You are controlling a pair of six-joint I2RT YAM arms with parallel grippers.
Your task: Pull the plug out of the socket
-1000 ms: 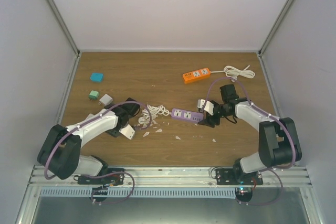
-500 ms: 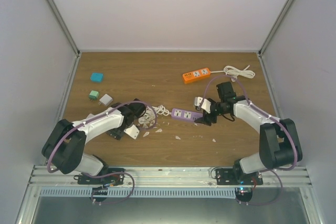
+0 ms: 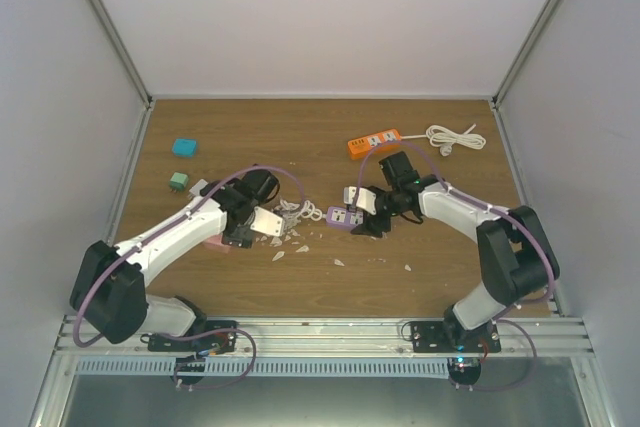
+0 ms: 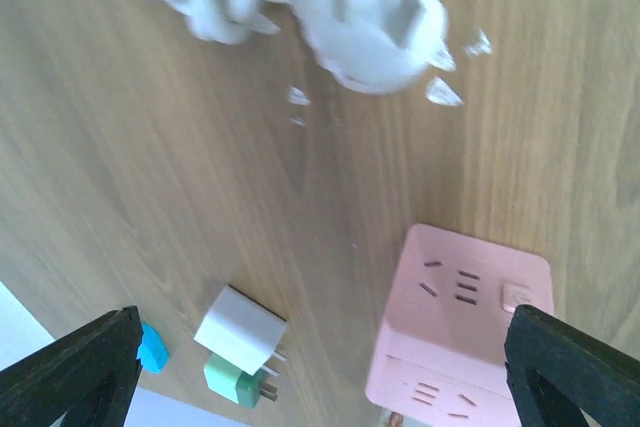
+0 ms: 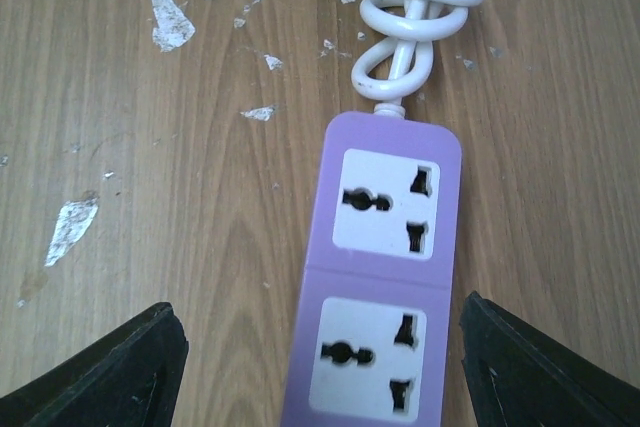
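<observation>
A: Any text we can log?

B: Nothing we can read. Print on the orange strip (image 3: 374,142) is too small. The pink cube socket (image 4: 460,327) shows only slot holes and a small button.

A: What changed since a second ago?

B: We see the left arm (image 3: 170,237) has moved slightly right. Its left gripper (image 3: 262,222) now sits just beside the white cord (image 3: 300,210) bundle. The right arm (image 3: 460,212) has reached left, and the right gripper (image 3: 362,212) has slid along the purple strip (image 3: 343,217) toward its cord end.

A: Tool state?

B: Both are spread wide and grip nothing. The right fingertips (image 5: 110,372) stand on either side of the strip, apart from it. Between the left fingertips (image 4: 70,367) we see the pink cube on the table, not gripped.

A: Task things?

B: The purple strip lies mid-table. It is smooth plastic with rounded corners and two white universal outlets, both bare in the right wrist view. The white plug (image 4: 365,22) is rounded and blurred. It lies by the knotted cord just left of the strip, near the left gripper.

A: Rest?

B: We have a wood-grain table (image 3: 300,287). A coiled white cable (image 3: 455,137) lies far right, beside the orange strip. On the far left are a white adapter (image 4: 240,329), a green adapter (image 4: 232,382) and a teal block (image 4: 152,347). Torn paper scraps (image 3: 278,254) lie near the cord.
</observation>
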